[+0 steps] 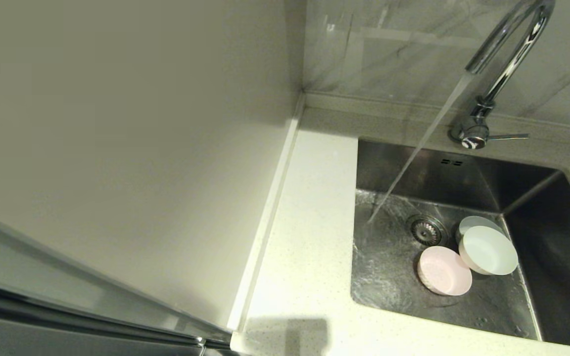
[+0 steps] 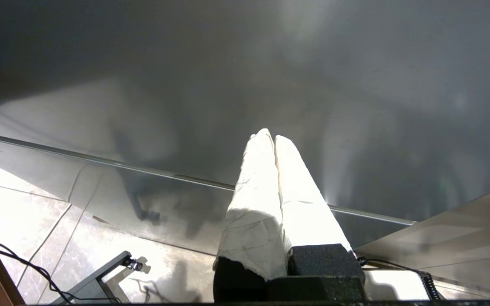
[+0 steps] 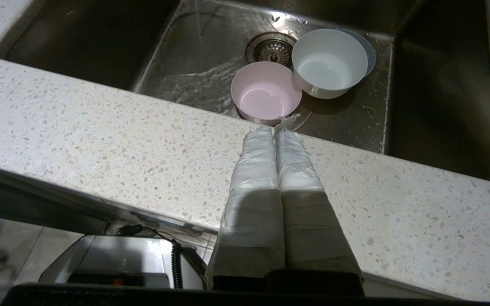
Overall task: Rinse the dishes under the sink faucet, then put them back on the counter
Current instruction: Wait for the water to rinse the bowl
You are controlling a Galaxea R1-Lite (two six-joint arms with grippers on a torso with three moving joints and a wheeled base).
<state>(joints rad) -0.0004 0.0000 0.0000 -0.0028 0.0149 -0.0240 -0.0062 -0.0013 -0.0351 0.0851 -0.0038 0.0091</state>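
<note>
Right gripper (image 3: 275, 129) clenched empty over counter (image 3: 100, 140), left gripper (image 2: 270, 137) clenched, bowls (image 1: 444, 270) upright, mouths up.

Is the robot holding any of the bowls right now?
No. Both pincers, left and right, are shut on nothing. The pink bowl and white bowl sit loose in the sink.

A plain cream wall panel (image 1: 131, 148) fills the left. A grey-veined marble backsplash (image 1: 389, 54) runs along the far side. Below, a tiled floor (image 2: 19, 212) carries a black cable (image 2: 36, 272), and 1 coiled black cord (image 3: 176, 263) hangs near a shiny metal surface (image 3: 113, 255).
</note>
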